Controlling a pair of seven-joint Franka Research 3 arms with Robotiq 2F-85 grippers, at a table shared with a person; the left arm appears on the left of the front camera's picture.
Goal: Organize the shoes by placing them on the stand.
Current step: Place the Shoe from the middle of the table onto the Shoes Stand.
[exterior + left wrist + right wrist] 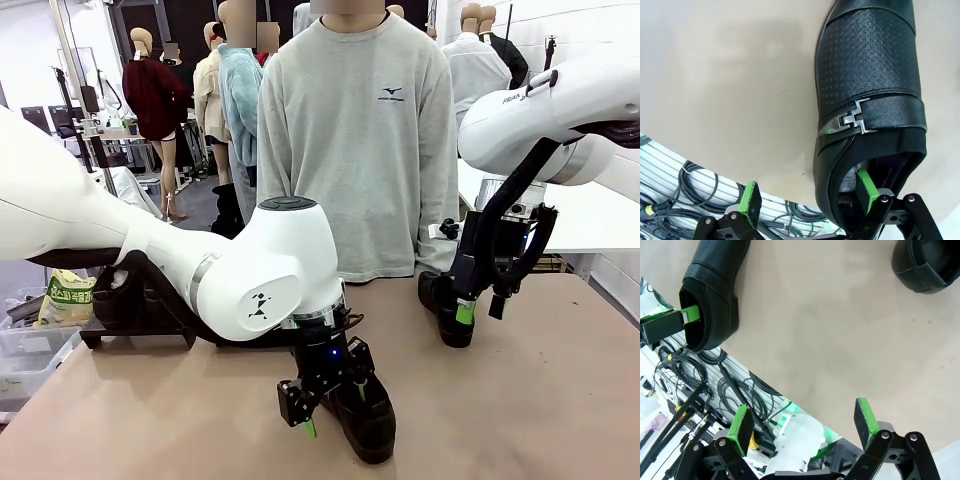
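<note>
A black shoe (368, 418) with a metal buckle lies near the table's front edge. My left gripper (335, 410) is open and straddles its heel wall. In the left wrist view one green pad (865, 184) sits inside the shoe (867, 90) opening and the other pad (750, 197) is outside, beyond the table edge. A second black shoe (444, 312) lies at the right, beside my open right gripper (480, 310). The right wrist view shows the right gripper (804, 422) holding nothing, with both shoes (710, 290) (926, 265) farther off. The black stand (140, 325) is at the far left.
A person in a grey sweatshirt (360, 140) stands at the far side of the table. A clear bin with a green packet (68, 298) sits off the table's left edge. Cables (705, 385) hang below the table's near edge.
</note>
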